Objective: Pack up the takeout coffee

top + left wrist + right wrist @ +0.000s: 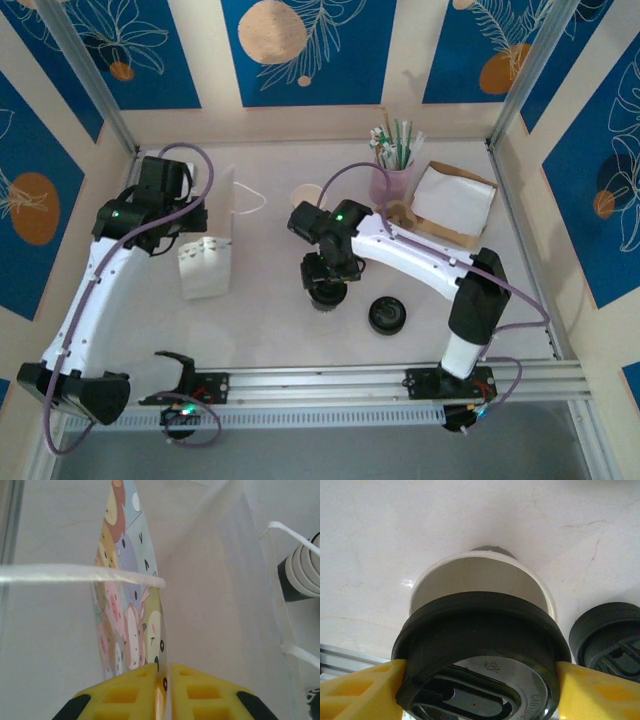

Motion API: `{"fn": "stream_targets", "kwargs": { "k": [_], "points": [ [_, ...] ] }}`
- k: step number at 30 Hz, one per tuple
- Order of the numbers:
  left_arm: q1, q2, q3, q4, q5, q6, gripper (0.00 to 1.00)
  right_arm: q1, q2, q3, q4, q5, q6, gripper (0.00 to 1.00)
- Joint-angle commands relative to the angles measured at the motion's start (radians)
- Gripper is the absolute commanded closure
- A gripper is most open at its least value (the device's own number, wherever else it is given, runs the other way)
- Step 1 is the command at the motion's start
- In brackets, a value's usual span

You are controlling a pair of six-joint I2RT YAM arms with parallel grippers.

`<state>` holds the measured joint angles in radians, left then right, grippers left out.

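Left hand (164, 680) pinched a cartoon-printed paper bag (130, 605). Right hand (480, 682) clamped a round black plastic lid (480, 625) over a white cup (436, 571).

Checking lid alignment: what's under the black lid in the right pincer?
A white cup sits below the black lid held by the right pincer; its far rim and inner wall show. The lid covers its near rim and bottom.

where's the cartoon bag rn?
Top view, left of centre: the bag stands on the table, its wall pinched by the left pincer, left of the right pincer's black lid.
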<state>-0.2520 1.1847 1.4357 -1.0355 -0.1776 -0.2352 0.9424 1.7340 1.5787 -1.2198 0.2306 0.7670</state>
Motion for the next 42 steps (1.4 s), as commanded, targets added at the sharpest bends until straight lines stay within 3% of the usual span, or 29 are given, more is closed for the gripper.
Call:
{"fn": "stream_targets", "kwargs": {
  "k": [1, 4, 8, 14, 22, 31, 42],
  "points": [
    [0.038, -0.037, -0.017, -0.004, 0.024, 0.0, 0.65, 0.008, 0.023, 0.043, -0.024, -0.029, -0.003, 0.29],
    [0.06, -0.057, -0.021, -0.013, 0.029, 0.002, 0.45, 0.006, 0.036, 0.053, -0.025, -0.028, -0.007, 0.29],
    [0.069, -0.079, 0.013, -0.05, 0.016, 0.01, 0.3, 0.003, 0.061, 0.067, -0.033, -0.028, -0.012, 0.29],
    [0.069, -0.125, 0.073, -0.107, 0.013, 0.01, 0.0, -0.002, 0.086, 0.087, -0.064, -0.012, -0.013, 0.29],
    [0.07, -0.178, 0.143, -0.162, 0.042, 0.015, 0.0, -0.004, 0.1, 0.122, -0.104, 0.011, -0.02, 0.29],
    [0.069, -0.212, 0.158, -0.148, 0.218, -0.019, 0.0, -0.012, 0.12, 0.116, -0.096, 0.001, -0.029, 0.29],
    [0.067, -0.238, 0.114, -0.106, 0.328, -0.056, 0.0, -0.014, 0.15, 0.105, -0.076, -0.005, -0.029, 0.29]
  ]
}}
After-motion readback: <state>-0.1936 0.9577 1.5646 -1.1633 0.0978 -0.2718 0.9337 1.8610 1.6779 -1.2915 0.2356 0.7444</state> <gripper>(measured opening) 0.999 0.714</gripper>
